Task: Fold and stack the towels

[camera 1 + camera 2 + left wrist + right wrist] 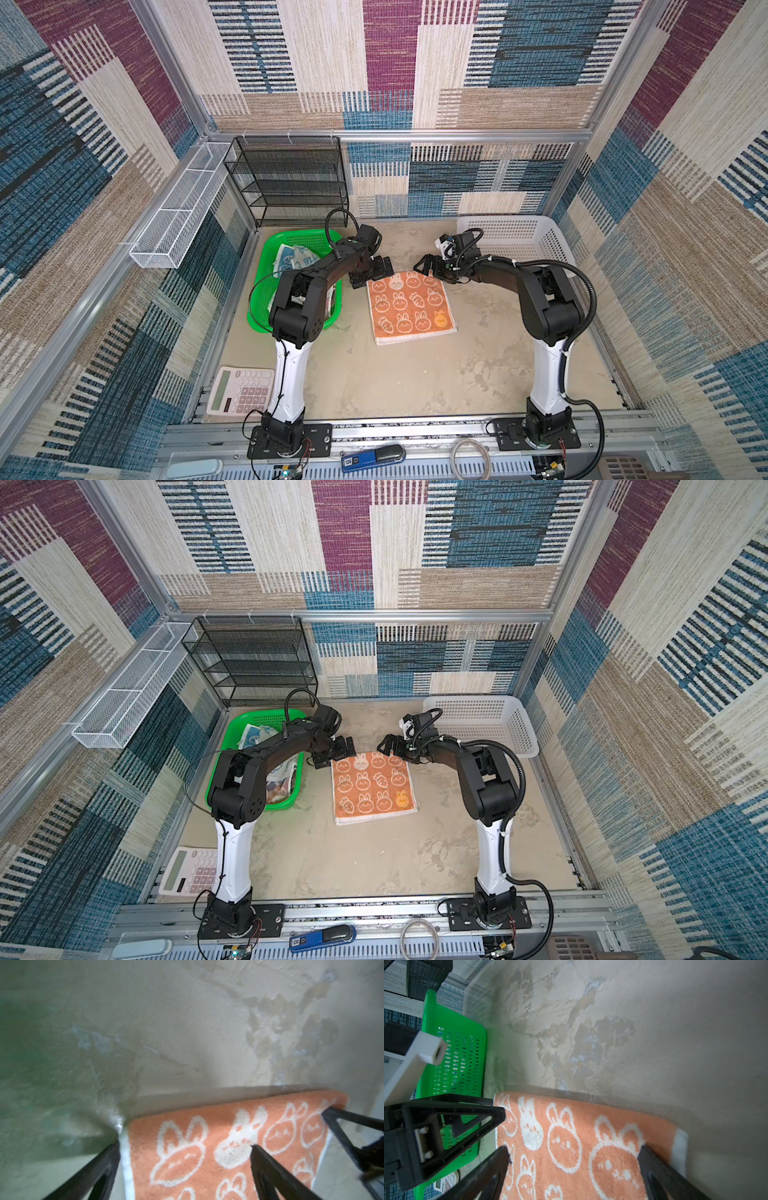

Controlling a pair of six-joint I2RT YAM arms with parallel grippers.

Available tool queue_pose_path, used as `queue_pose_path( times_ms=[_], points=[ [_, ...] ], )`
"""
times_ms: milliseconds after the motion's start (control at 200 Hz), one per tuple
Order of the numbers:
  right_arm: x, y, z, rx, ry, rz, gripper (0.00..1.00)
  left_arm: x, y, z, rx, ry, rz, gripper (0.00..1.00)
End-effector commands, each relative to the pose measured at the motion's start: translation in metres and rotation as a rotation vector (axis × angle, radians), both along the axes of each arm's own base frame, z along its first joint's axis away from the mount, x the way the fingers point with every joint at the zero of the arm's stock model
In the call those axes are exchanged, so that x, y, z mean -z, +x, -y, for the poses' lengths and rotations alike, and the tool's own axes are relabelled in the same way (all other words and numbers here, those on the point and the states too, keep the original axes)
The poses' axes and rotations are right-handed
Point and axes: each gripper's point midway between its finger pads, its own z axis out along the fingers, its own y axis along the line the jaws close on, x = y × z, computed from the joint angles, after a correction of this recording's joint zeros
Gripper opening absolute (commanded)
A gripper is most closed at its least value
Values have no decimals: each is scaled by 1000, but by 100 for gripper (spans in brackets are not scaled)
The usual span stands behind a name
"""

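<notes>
Lying flat near the middle of the desk, a little skewed to its edges, the orange towel shows its white rabbits and carrots face up, with a white strip along its near edge.

The left gripper hangs at the towel's far left corner. Its jaws are spread wide and hold nothing. In the left wrist view one finger stands just outside the towel's side edge over the bare desk, and the other is over a rabbit on the cloth.

The right gripper is at the far right corner, its jaws also wide apart and empty. In the right wrist view both fingers are over the orange towel, one near each side edge. The wrist views are blurred, so I cannot tell whether any fingertip touches the cloth.

A green basket sits by the desk's left edge, beside the towel and partly under the left arm. A pale towel with blue print lies crumpled in it. More cloth shows below the arm, possibly a third towel.

A white basket fills the far right corner. A calculator lies at the near left corner.
</notes>
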Motion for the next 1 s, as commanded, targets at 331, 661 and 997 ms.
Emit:
queue_pose_path(
  times_ms=[331,661,997],
  points=[
    [-49,15,27,34,-193,146,99,-48,11,-4,69,35,131,99],
    [-4,24,51,63,-378,85,81,-53,-5,-2,104,26,125,99],
    [25,24,52,55,-398,43,52,-44,-10,-4,109,34,112,98]
  ],
)
